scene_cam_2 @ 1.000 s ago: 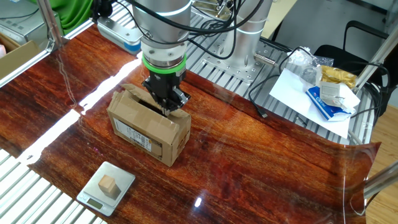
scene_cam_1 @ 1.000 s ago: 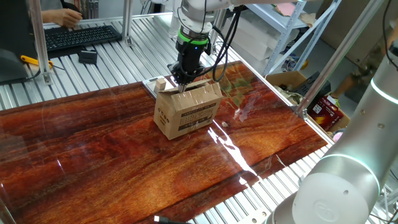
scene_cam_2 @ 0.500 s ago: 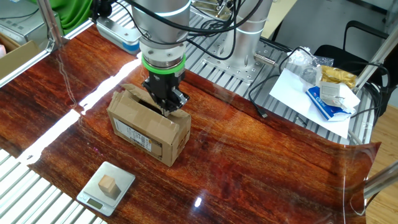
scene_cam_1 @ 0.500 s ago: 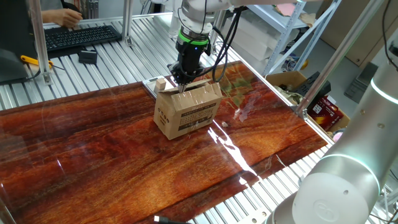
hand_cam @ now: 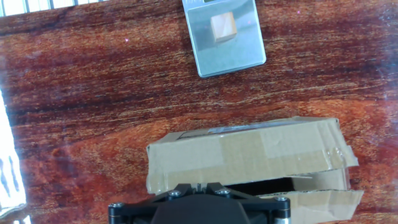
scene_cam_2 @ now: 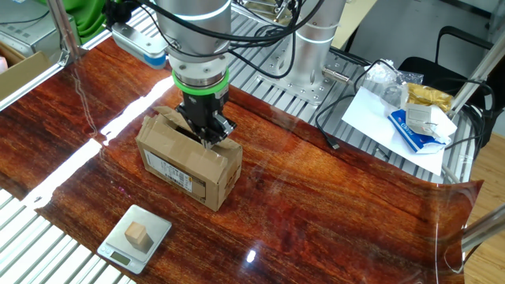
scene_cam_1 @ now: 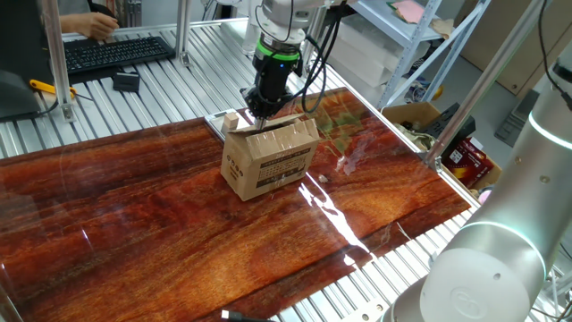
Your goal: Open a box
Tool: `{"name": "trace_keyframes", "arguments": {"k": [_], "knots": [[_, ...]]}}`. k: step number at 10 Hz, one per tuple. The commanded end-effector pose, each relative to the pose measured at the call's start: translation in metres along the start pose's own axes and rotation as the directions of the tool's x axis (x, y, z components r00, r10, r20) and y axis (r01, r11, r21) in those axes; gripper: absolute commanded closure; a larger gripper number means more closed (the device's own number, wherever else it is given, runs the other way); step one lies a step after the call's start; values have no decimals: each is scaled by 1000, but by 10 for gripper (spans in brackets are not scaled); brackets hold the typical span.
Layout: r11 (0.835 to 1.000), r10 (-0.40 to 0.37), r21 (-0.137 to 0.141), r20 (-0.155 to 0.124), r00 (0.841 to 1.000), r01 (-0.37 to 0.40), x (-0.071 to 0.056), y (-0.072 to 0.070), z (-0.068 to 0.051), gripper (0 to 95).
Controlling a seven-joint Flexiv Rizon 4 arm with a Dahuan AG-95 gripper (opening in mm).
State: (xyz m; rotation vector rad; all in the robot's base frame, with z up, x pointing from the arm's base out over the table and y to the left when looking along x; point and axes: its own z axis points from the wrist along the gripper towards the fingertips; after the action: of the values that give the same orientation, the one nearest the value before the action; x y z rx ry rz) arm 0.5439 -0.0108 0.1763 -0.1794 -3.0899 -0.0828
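1. Box (scene_cam_1: 268, 159): small brown carton, mid-table on glossy wood, beside scale (hand_cam: 225, 36) bearing wooden cube (hand_cam: 222, 27).
2. Gripper (scene_cam_2: 207, 140): clenched, pointing down into seam between top flaps, grasping nothing visible.
3. Probably light, thin cardboard; flaps bendy, tape-scarred; likely to slide on slick tabletop.
4. Best purchase: free flap edge.

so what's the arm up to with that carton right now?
It's working on opening the box on the wooden table. The claw is shut and pointing straight down, its tip at the gap between the top flaps. In the hand view one flap lies nearly flat and a dark slot shows beside it, so the top is only partly open. A small scale with a wooden cube sits nearby, untouched.
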Motion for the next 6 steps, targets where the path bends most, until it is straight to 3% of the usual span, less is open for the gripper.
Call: {"name": "trace_keyframes", "arguments": {"k": [1, 6], "knots": [[1000, 0, -2, 1, 1000, 0, 0, 1, 1, 950], [1000, 10, -12, 7, 1000, -10, -2, 2, 5, 950]]}}
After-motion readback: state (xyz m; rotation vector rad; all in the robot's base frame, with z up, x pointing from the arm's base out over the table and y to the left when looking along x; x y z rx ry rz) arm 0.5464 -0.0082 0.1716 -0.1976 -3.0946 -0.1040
